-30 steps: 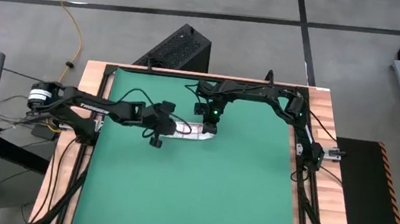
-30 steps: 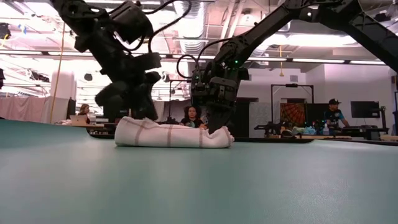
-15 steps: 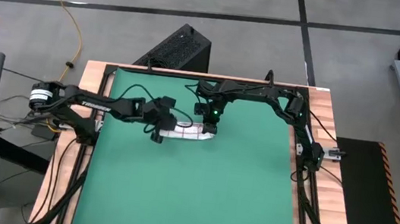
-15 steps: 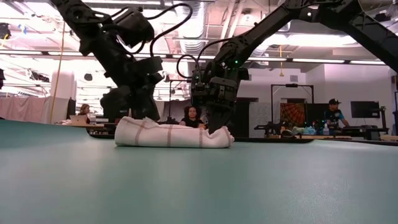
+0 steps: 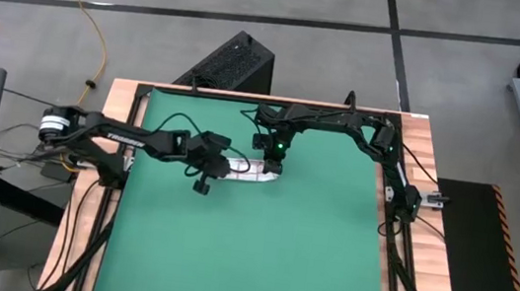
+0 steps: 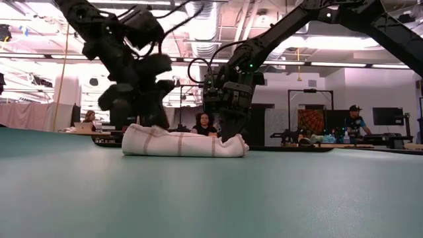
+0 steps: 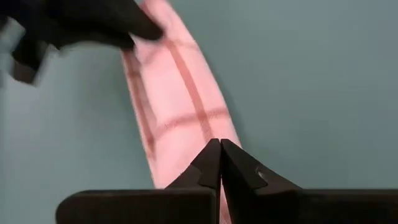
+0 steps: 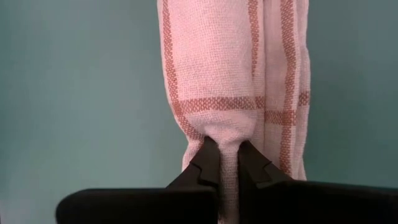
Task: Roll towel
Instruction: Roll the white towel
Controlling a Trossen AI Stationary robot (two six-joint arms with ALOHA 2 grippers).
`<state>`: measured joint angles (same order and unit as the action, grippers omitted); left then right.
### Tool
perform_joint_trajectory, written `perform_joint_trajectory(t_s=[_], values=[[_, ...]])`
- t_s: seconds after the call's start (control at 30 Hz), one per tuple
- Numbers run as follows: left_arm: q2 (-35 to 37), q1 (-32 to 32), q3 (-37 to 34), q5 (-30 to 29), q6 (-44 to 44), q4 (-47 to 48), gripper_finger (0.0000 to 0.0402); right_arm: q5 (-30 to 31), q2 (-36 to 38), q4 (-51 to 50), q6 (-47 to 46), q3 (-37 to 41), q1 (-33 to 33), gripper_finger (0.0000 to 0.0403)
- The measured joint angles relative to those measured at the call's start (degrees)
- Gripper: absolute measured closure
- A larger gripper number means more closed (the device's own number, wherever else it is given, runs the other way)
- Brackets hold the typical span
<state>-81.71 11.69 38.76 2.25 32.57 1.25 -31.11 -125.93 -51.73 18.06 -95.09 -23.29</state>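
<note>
1. Towel [image 5: 249, 171]: white cloth with thin dark-red check lines, lay rolled into a long, low bundle on the green mat [image 5: 247, 253]. Seen from above, it sat toward 12 o'clock of the mat's middle, its length running from 9 to 3 o'clock. In the low view the towel [image 6: 184, 143] rested flat on the mat, one rounded end at each side.

2. Right gripper [image 8: 228, 163]: its two dark fingers were clamped on a pinch of cloth at one end of the towel [image 8: 233, 74], a small fold bunched between the tips. From above, this gripper [image 5: 271, 167] stood at the 3 o'clock end of the roll. In the low view it came straight down onto that end [image 6: 231, 135].

3. Left gripper [image 7: 220, 149]: fingers pressed together, tips meeting with nothing between them, poised over the near end of the towel [image 7: 177, 93]. From above, it [image 5: 221, 169] stood at the 9 o'clock end of the roll. Whether the tips touched the cloth could not be told.

4. Green mat: covered nearly the whole table [image 5: 420, 165], whose wooden edge showed at 3 o'clock.

5. Background, low view: a seated person [image 6: 204, 123] behind the towel.
</note>
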Motion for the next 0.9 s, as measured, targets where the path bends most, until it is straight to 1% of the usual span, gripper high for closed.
perform_joint_trajectory(t_s=[0.2, 0.4, 0.47, 0.6, 0.83, 0.9], values=[[-4.2, 2.9, -0.1, -2.7, 1.3, -1.0, 0.0402, 0.0, 0.0, 0.0, 0.0, 0.0, 0.0, 0.0375], [-4.6, 5.7, -0.1, -3.6, 1.4, -2.8, 0.0402, 0.0, 0.0, -0.1, 0.0, 0.0, 0.0, 0.0375], [-4.6, 6.4, -0.1, -3.4, 1.3, -2.7, 0.0402, 0.0, 0.0, 0.0, 0.0, 0.0, 0.0, 0.0375], [-5.9, 7.9, -0.1, -1.0, 0.3, -2.3, 0.0402, 0.0, 0.0, -0.1, 0.0, 0.0, 0.0, 0.0375], [-9.4, 8.6, 0.0, -0.9, 0.3, -5.7, 0.0402, -0.3, 0.0, -0.3, 0.0, 0.0, 0.0, 0.0375], [-10.0, 9.2, 0.0, -0.9, 0.2, -6.6, 0.0402, -0.3, 0.0, -0.3, 0.0, 0.0, 0.0, 0.0367]])
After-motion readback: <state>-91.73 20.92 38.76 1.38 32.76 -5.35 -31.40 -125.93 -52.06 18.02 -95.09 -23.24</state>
